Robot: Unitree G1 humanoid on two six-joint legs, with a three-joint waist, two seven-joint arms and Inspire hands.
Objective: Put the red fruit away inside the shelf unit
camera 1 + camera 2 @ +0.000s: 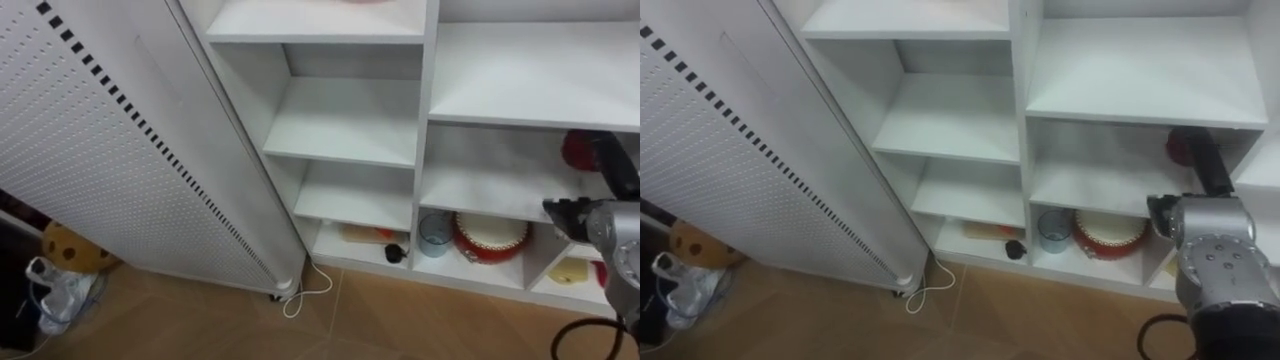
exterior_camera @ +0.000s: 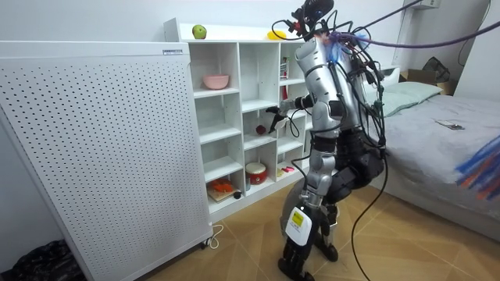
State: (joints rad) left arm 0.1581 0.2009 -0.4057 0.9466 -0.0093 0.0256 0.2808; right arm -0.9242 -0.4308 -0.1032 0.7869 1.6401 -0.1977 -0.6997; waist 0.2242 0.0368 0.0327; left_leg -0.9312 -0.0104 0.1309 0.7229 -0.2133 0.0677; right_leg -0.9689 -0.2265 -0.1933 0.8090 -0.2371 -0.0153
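Observation:
A red fruit (image 1: 577,150) lies on a middle shelf of the white closet (image 1: 345,140), in the column at the right of the eye views. My right hand (image 1: 612,165) reaches into that compartment and is right against the fruit; its fingers are open. In the room view I stand facing the closet (image 2: 234,117) with that hand (image 2: 275,117) stretched to the red fruit (image 2: 260,128). A green apple (image 2: 199,31) and a yellow fruit (image 2: 275,34) lie on the closet's top.
A tall white perforated panel (image 1: 100,150) leans left of the closet, with a white cable (image 1: 305,290) on the floor by it. The lower shelves hold a red round tin (image 1: 491,237) and a blue cup (image 1: 434,233), and an upper shelf holds a pink bowl (image 2: 216,81). A bed (image 2: 437,133) stands behind me.

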